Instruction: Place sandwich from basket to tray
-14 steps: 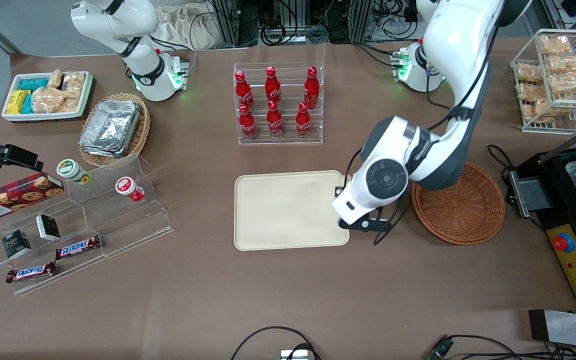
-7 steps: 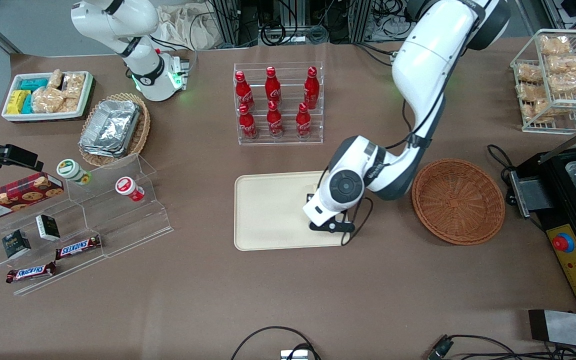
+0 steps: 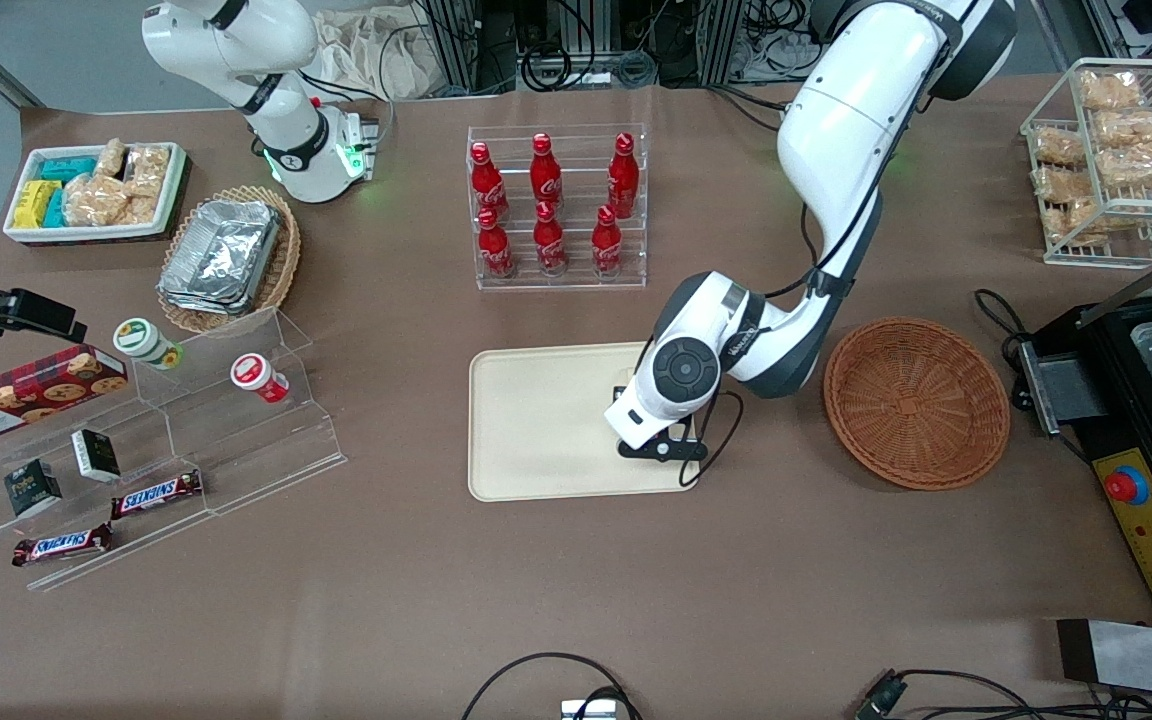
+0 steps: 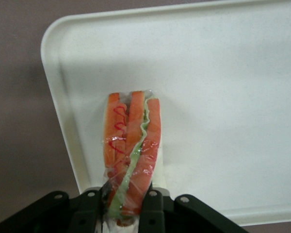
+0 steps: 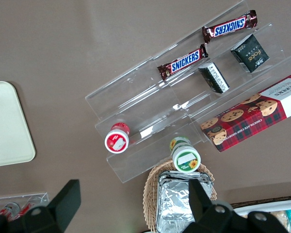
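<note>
Across the brown worktop (image 3: pixel 576 600), everything can be placed from the flat rectangular cream-beige tray (image 3: pixel 536 420) lying near its middle. Over the tray's end that faces the working arm hangs the white left arm (image 3: pixel 836 130), bent down from its base so that its wrist sits above the tray's surface. Just beside that same end of the tray, toward the working arm's end of the worktop, rests the round reddish-brown woven wicker basket (image 3: pixel 916 400), apart from the tray's rim. Farther from the front camera than the tray stands a clear acrylic rack of red cola bottles (image 3: pixel 556 205).

Under the wrist, the black two-finger tool (image 4: pixel 126 206) is clamped on the wrapped triangular sandwich of pale bread with orange-red and green filling (image 4: pixel 131 155), one finger pressing each side of the wedge. Seen from the wrist camera, the sandwich stands on edge with its filling stripes facing the lens, directly over the tray's (image 4: pixel 223 97) pale floor and close to a rounded corner and the low rim. Whether the wedge already touches the tray floor I cannot tell.
</note>
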